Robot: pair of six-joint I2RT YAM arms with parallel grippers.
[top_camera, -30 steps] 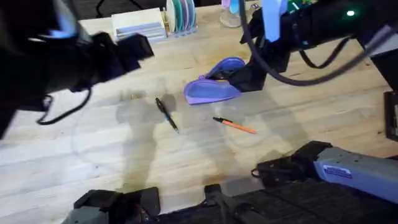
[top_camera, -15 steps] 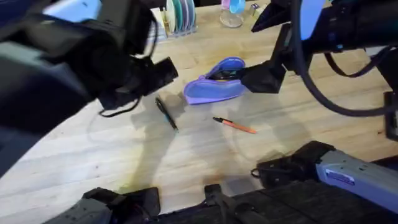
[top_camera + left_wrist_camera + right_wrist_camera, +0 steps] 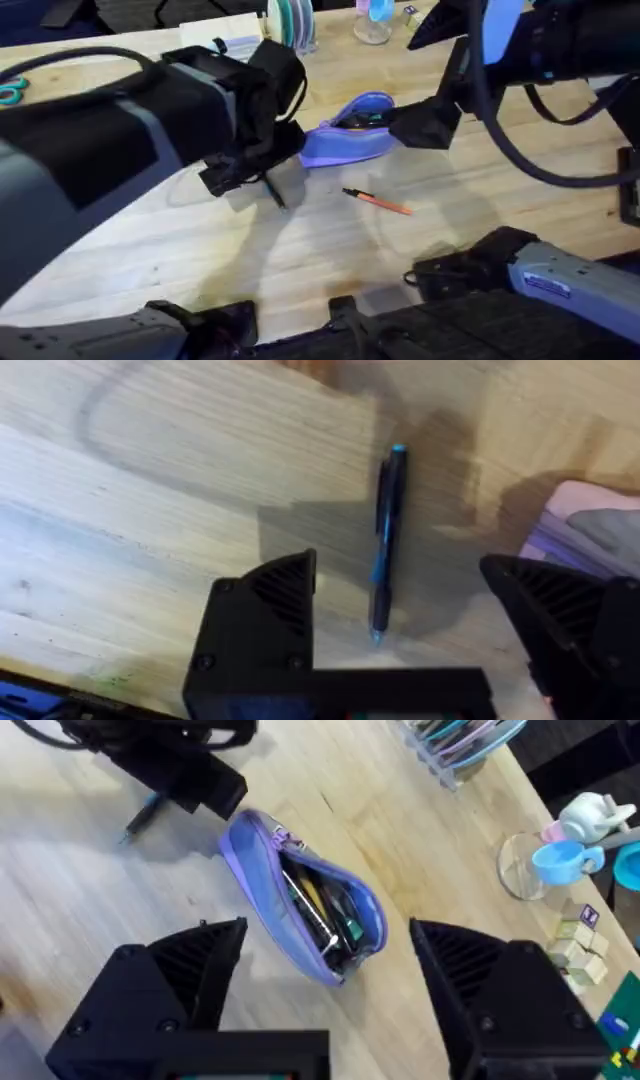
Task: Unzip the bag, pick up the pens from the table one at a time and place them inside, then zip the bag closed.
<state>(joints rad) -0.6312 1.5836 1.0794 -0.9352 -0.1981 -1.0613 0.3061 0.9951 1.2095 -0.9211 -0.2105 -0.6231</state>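
Left pincer (image 3: 395, 635) spread wide, hovering over the dark pen (image 3: 386, 545), which lies flat on the surface (image 3: 150, 250) between the fingers, untouched. Bag (image 3: 305, 920) unzipped, mouth gaping, contents inside look like pens, hard to tell. Right pincer (image 3: 325, 1005) also wide, above the bag, gripping nothing. Orange pen (image 3: 378, 202) lies on the surface near the bag, apart from it.

Matt light-wood table (image 3: 180, 250), soft lavender cloth bag (image 3: 300, 920), glossy dark plastic pen (image 3: 388, 540)
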